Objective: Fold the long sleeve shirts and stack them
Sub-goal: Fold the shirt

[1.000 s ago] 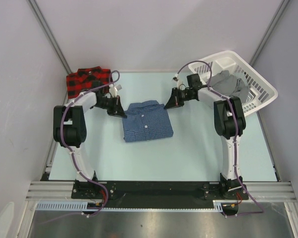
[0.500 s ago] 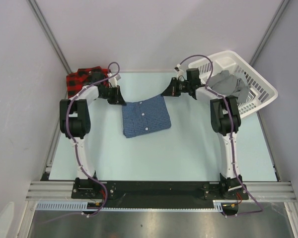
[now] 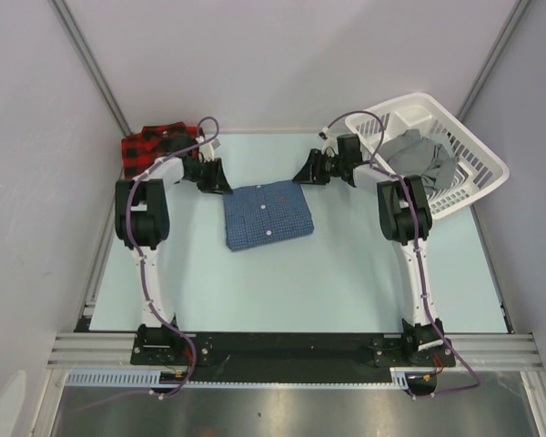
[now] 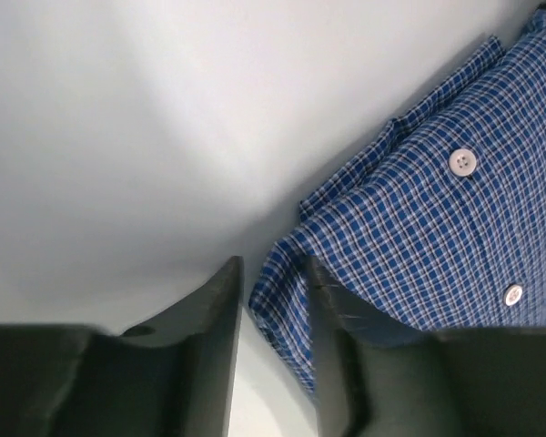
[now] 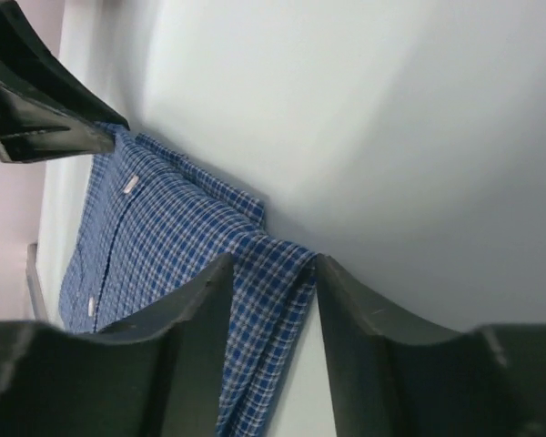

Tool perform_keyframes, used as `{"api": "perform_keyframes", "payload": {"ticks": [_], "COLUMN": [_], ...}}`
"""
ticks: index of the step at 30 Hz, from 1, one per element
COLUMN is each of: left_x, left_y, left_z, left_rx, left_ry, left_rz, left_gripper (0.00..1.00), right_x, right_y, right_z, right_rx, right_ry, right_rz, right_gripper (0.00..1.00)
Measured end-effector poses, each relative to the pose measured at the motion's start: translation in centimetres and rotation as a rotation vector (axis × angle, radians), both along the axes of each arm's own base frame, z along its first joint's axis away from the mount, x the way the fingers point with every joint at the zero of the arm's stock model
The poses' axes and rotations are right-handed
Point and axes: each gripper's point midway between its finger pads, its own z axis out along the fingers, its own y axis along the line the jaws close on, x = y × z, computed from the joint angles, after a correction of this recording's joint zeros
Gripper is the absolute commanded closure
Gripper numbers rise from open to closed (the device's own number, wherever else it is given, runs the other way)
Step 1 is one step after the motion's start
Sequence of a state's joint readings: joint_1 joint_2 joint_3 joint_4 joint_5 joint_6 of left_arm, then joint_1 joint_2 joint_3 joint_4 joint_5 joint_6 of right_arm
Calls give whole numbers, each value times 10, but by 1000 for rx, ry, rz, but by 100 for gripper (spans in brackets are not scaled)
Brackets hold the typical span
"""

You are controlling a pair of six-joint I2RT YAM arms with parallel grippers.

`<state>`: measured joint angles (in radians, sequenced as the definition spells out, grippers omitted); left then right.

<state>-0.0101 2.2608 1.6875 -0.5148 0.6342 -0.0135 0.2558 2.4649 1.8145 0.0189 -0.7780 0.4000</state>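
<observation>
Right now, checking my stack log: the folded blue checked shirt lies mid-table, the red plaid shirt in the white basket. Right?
No. The top view shows the red plaid shirt at the far-left corner of the table, not in the white basket; the folded blue checked shirt is mid-table.

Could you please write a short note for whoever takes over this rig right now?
Left gripper: open, the far-left corner of the blue check shirt lies between its fingers.
Right gripper: open, the shirt's far-right corner lies between its fingers.
Things: the blue check shirt lies mid-table. The red plaid shirt sits in the far-left corner, partly behind the left arm. A white basket at far right holds a grey garment.
Done: blue check shirt folded into a compact rectangle.
Left: stack the two shirts; the grey garment probably needs handling too.
</observation>
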Motion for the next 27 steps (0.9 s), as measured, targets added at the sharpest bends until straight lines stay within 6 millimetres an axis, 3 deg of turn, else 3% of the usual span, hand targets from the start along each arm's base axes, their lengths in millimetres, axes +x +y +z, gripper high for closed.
{"api": "perform_keyframes", "payload": {"ticks": [4,6,7,8,11,14,15,17,22,23,26,27], "left_x": [7,4,-2,-12,-57,-103,-109,-124,-154,-157,-159,-159], "left_y": [1,6,8,9,10,6,5,0,-16,-24,-37,-39], "left_z": [12,21,26,33,54,67,66,55,14,14,12,10], "left_rx": [-10,-19,-23,-29,-52,-78,-83,-105,-146,-176,-196,-200], "left_ry": [-58,-88,-88,-89,-74,-51,-39,3,160,179,180,182], "left_rz": [-35,-49,-48,-50,-41,-31,-30,-30,-56,-73,-105,-111], "left_gripper": [34,30,27,18,17,16,16,18,25,28,44,48], "right_x": [-1,-7,-14,-23,-52,-87,-98,-117,-161,-171,-181,-182], "right_y": [-6,-15,-21,-27,-43,-48,-46,-39,-25,-23,-19,-18], "right_z": [10,21,26,33,53,65,64,54,14,8,8,7], "right_rx": [4,1,-3,-6,-16,-19,-19,-24,-40,-32,-4,0], "right_ry": [2,20,31,44,59,67,74,97,200,226,229,224], "right_rz": [5,0,-1,1,10,36,52,90,174,190,224,227], "right_gripper": [19,13,12,12,12,17,19,24,24,24,35,50]}}
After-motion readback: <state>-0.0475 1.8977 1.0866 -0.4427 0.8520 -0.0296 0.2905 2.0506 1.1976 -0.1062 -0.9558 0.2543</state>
